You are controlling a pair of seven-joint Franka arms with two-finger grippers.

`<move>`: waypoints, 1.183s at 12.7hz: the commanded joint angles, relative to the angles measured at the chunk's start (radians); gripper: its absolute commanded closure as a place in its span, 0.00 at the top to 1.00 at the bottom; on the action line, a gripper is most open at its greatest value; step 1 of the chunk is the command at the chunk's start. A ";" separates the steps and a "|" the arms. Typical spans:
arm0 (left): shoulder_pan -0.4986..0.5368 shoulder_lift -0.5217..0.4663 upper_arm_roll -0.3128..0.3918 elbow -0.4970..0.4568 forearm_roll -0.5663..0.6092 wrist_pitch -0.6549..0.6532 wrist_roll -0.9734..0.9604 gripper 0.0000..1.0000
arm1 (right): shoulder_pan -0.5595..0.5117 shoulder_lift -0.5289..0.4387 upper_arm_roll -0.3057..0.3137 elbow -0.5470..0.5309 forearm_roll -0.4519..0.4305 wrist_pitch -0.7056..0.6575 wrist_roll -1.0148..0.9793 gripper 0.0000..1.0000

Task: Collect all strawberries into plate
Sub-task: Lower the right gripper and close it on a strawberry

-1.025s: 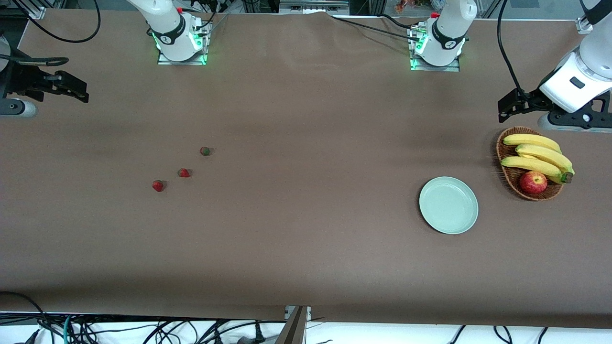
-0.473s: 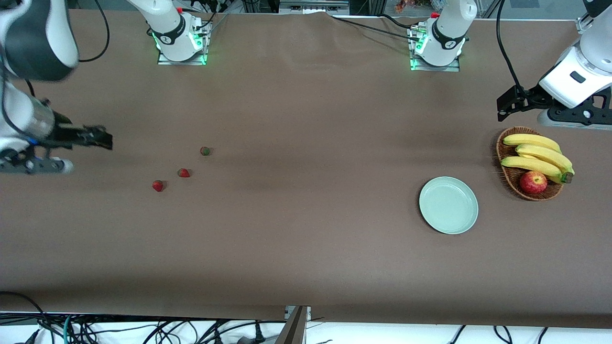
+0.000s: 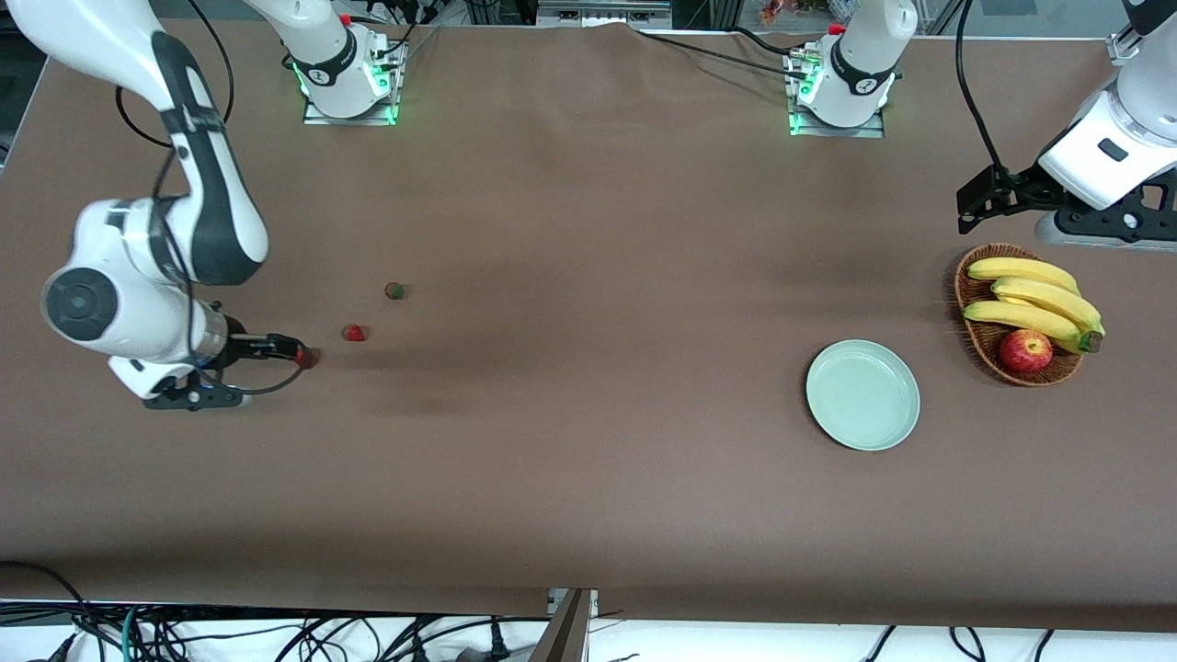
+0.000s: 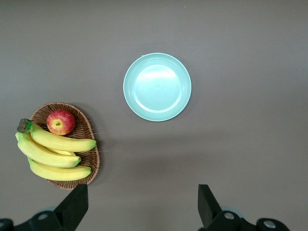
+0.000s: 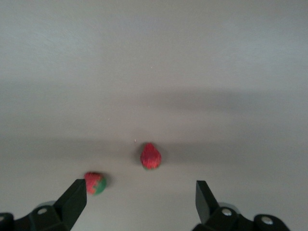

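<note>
- Right hand (image 3: 292,352): over the table (image 3: 588,460) toward the right arm's end, fingers (image 5: 72,202) spread apart, grasping nothing; its tips are still well above the nearest strawberry (image 3: 308,358), which is partly hidden in the front view.
- Second strawberry (image 3: 353,332): on the table just beside the first, farther from the front camera.
- Third strawberry (image 3: 394,291): farther again, green cap showing.
- Right wrist view: two berries lie on the table ahead of the open fingers; which of the three they are cannot be told.
- Plate (image 3: 862,394): on the table toward the left arm's end, well apart from the berries.
- Basket (image 3: 975,333): near the plate, holding bananas (image 3: 1034,299) and an apple (image 3: 1025,350).
- Left hand (image 3: 979,200): waits above the table by the basket, released, fingers (image 4: 74,207) wide.
</note>
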State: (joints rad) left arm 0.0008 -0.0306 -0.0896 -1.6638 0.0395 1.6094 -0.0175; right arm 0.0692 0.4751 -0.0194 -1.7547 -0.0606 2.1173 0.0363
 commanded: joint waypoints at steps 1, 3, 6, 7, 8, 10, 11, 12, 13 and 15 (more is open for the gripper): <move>0.008 0.012 0.001 0.030 -0.018 -0.022 0.010 1.00 | -0.006 0.028 0.009 -0.054 -0.005 0.102 -0.006 1.00; 0.007 0.012 -0.001 0.030 -0.018 -0.020 0.008 1.00 | -0.008 0.045 0.007 -0.098 -0.005 0.174 -0.006 1.00; 0.005 0.012 -0.001 0.030 -0.018 -0.022 0.008 1.00 | -0.008 0.066 0.003 -0.118 -0.007 0.211 -0.049 1.00; 0.005 0.012 -0.001 0.030 -0.018 -0.022 0.010 1.00 | -0.008 0.071 0.003 -0.121 -0.007 0.211 -0.049 1.00; 0.005 0.012 -0.001 0.030 -0.018 -0.022 0.008 1.00 | -0.008 0.083 0.003 -0.129 -0.007 0.225 -0.049 1.00; 0.005 0.012 -0.001 0.030 -0.018 -0.022 0.008 1.00 | -0.008 0.092 -0.010 -0.138 -0.007 0.259 -0.068 1.00; 0.005 0.012 -0.001 0.030 -0.018 -0.022 0.008 1.00 | -0.009 0.102 -0.017 -0.138 -0.005 0.276 -0.105 1.00; 0.005 0.012 -0.001 0.030 -0.018 -0.022 0.010 1.00 | -0.009 0.108 -0.025 -0.138 -0.005 0.291 -0.121 1.00; 0.005 0.011 -0.001 0.030 -0.018 -0.022 0.008 1.00 | -0.009 0.111 -0.027 -0.140 -0.005 0.296 -0.121 1.00; 0.007 0.012 -0.001 0.030 -0.018 -0.022 0.008 1.00 | -0.011 0.115 -0.027 -0.144 -0.004 0.306 -0.122 0.98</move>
State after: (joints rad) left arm 0.0021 -0.0306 -0.0882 -1.6636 0.0395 1.6093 -0.0175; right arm 0.0667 0.5953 -0.0512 -1.8811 -0.0614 2.3948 -0.0639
